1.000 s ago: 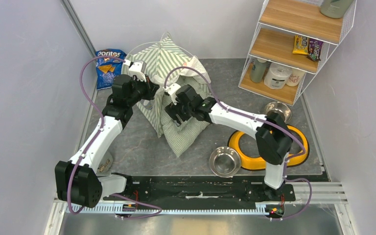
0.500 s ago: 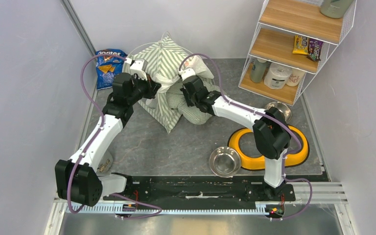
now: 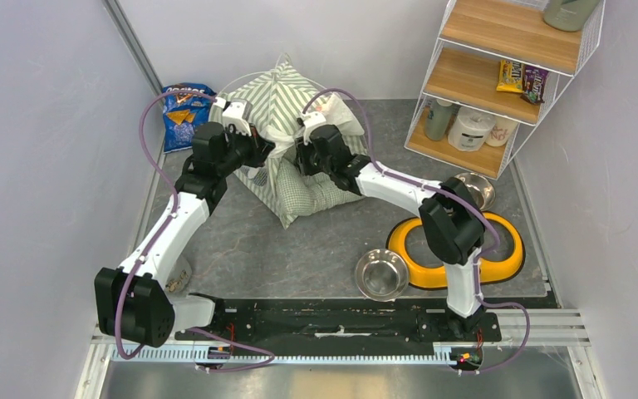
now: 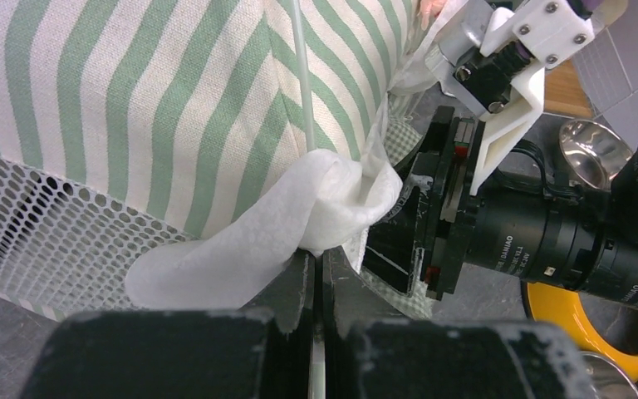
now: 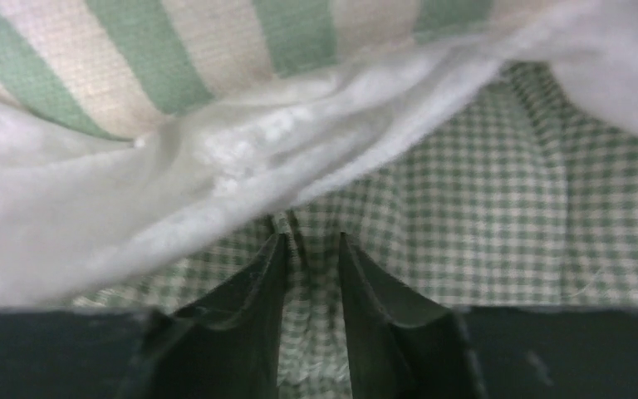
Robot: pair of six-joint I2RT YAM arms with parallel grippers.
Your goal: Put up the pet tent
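Left tool [image 4: 316, 266] clamped on tent [image 3: 278, 96] flap; right tool [image 5: 307, 249] narrow, probably pinching cushion [image 5: 465, 191]. Push it toward 12 o'clock, flap held high.

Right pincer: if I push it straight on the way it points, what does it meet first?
The checked cushion: a fold of it sits between the fingers of the right pincer. Just past that is the white lining of the pet tent, though depth is unclear.

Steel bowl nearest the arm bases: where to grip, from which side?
Its rim, from straight above: the steel bowl sits upright and open, so one finger can drop inside, one outside. A side pinch would probably slip on the rounded wall.
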